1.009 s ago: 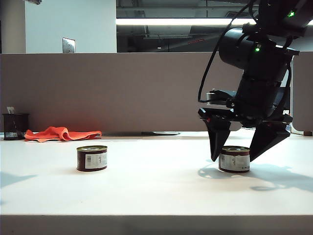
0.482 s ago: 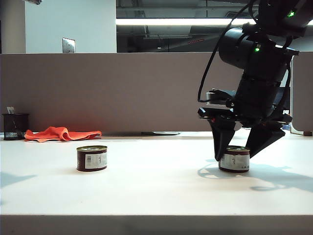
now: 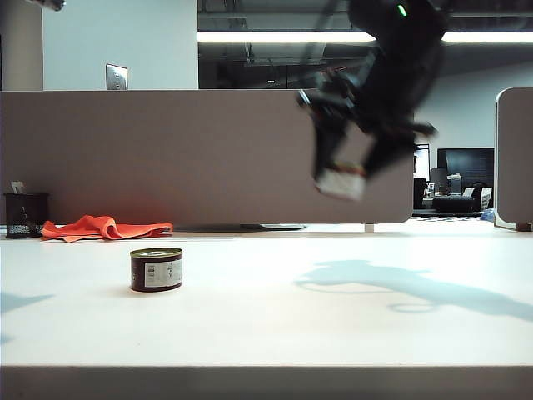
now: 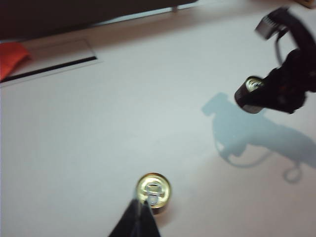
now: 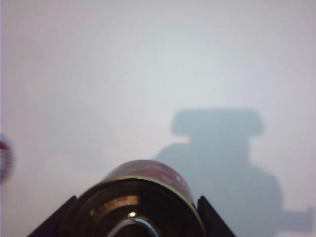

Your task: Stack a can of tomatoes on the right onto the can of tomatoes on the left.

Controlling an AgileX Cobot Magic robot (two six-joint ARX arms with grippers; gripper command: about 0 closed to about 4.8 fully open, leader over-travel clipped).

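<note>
Your right gripper (image 3: 341,179) is clamped on the right tomato can (image 3: 340,182) and holds it high in the air, clear of the white table (image 3: 266,325), right of the middle. The left tomato can (image 3: 156,268) stands upright on the left. Your left gripper (image 4: 136,222) is up high, off to the left; its jaws look narrow, but I cannot tell for sure.

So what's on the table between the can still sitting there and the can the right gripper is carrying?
Nothing. In the exterior view, only bare white table and the arm's shadow lie between the standing can and the lifted can in the right gripper.
</note>
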